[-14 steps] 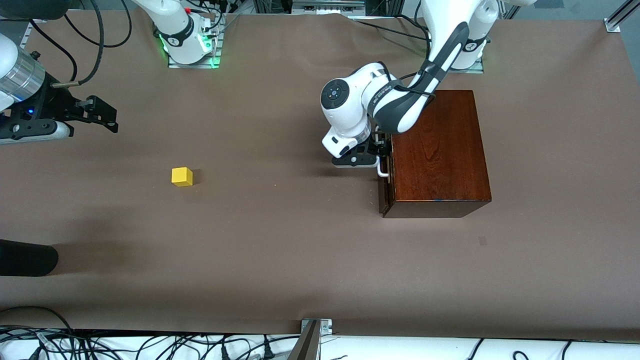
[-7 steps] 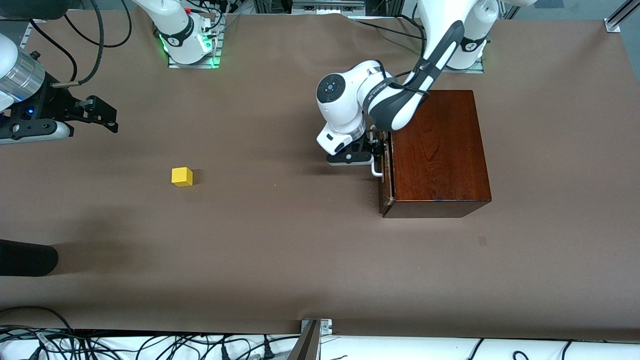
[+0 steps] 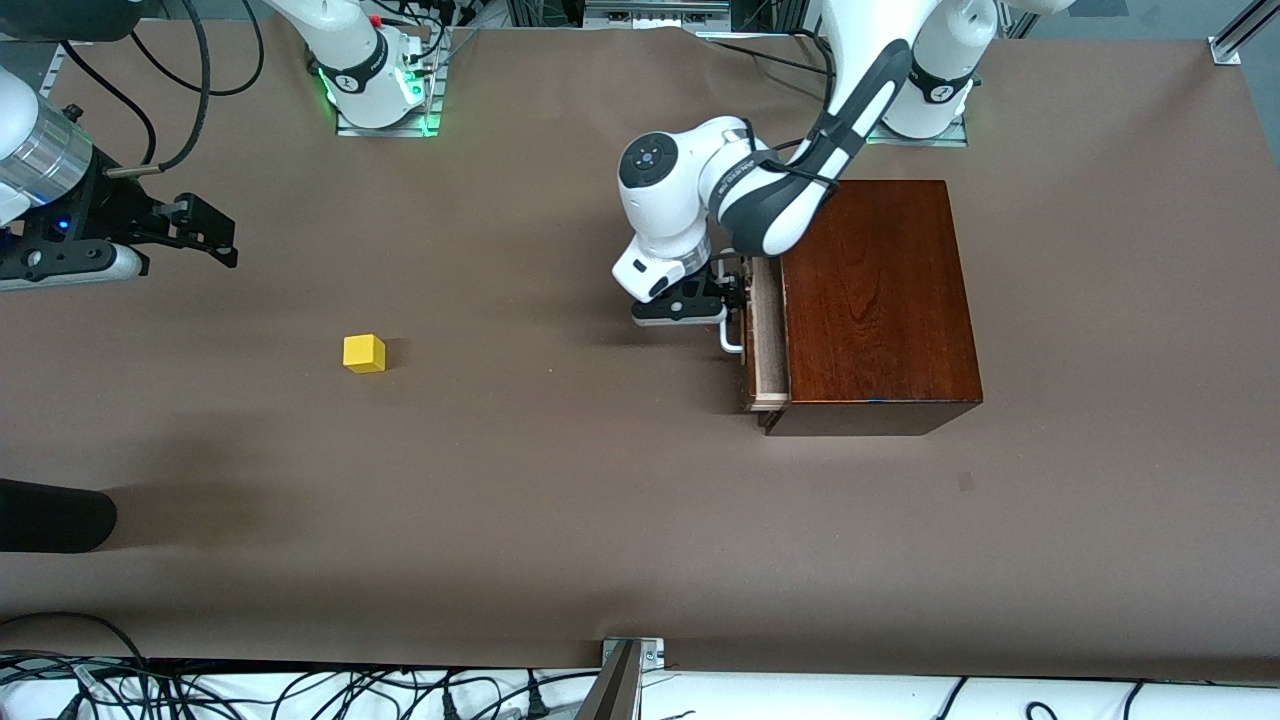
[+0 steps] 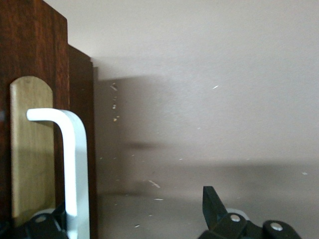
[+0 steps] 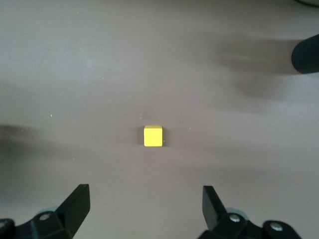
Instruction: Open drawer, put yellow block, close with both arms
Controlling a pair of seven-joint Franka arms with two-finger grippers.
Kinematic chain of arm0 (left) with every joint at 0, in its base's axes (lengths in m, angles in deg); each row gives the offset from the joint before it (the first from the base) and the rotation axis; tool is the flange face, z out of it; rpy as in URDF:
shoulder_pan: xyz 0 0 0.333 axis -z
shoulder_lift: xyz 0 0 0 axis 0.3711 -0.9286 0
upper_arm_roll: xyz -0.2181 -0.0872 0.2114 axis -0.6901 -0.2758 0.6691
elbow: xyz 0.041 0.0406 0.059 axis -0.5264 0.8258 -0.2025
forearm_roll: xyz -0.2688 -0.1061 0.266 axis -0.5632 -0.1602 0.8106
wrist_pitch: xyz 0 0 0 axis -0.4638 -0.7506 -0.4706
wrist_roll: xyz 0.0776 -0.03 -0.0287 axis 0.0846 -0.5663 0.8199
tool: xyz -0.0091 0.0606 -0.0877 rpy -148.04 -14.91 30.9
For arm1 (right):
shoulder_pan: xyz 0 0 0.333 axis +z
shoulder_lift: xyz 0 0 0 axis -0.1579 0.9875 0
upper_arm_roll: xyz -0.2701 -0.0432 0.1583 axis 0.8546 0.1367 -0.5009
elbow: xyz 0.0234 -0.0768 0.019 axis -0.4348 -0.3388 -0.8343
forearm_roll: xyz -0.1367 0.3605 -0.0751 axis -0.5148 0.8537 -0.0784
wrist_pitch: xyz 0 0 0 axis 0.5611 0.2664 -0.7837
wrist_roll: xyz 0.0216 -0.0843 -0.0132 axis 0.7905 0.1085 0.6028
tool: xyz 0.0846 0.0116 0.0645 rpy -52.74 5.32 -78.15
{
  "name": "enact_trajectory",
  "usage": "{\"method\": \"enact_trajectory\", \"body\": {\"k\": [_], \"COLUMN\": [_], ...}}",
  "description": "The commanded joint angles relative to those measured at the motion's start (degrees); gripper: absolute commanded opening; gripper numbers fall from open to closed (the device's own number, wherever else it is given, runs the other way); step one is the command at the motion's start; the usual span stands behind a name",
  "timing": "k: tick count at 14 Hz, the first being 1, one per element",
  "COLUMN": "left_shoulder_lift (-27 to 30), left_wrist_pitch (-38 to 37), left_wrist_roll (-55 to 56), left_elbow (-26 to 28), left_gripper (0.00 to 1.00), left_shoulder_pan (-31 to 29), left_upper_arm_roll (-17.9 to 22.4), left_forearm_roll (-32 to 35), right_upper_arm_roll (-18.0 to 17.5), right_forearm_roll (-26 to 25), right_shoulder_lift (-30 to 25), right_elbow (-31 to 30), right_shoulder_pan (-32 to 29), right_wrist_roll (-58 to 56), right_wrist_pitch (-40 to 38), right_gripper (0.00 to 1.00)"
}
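sitting on the brown table toward the left arm's end is a shiny dark red-brown wooden box. its drawer, a pale wood sliding tray with a dark front, sticks out a little way from the box's side that faces the right arm's end. the drawer's front has a white bar handle.

the left gripper is low at the drawer's front, right at the handle. in the left wrist view one black finger is just beside the handle and the other finger stands well apart from it, so the fingers are spread wide with the bar between them, not squeezing it.

the small bright yellow cube block lies alone on the bare table toward the right arm's end, well apart from the box and drawer.

the right gripper hangs up in the air at the right arm's end of the table. the right wrist view shows its two fingers spread wide and holding nothing, with the yellow block on the table below them.
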Motion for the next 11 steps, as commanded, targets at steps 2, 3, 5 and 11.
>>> {"method": "enact_trajectory", "body": {"k": [2, 3, 5, 11], "left_shoulder_lift": [-8.3, -8.8, -9.4, -10.2], "left_wrist_pitch": [5.6, 5.6, 5.6, 5.2], "left_wrist_roll": [4.1, 4.2, 4.1, 3.9], "left_elbow": [-9.6, -9.9, -10.0, -13.3], "left_gripper": [1.0, 1.0, 1.0, 1.0], "left_shoulder_pan": [3.2, 3.5, 3.6, 4.1], "left_upper_arm_roll": [-0.9, -0.9, -0.9, -0.9], "left_forearm_roll": [-0.8, -0.9, -0.9, -0.6], "right_upper_arm_roll": [-0.3, -0.3, -0.2, -0.2], "right_forearm_roll": [0.2, 0.2, 0.7, 0.0], "right_shoulder_lift": [0.7, 1.1, 1.3, 6.2], "right_elbow": [0.6, 0.6, 0.6, 0.6], "right_shoulder_pan": [1.3, 1.5, 1.5, 1.6], "right_wrist_roll": [-0.2, 0.4, 0.5, 0.4], "right_wrist_pitch": [0.9, 0.6, 0.9, 1.7], "right_gripper": [1.0, 1.0, 1.0, 1.0]}}
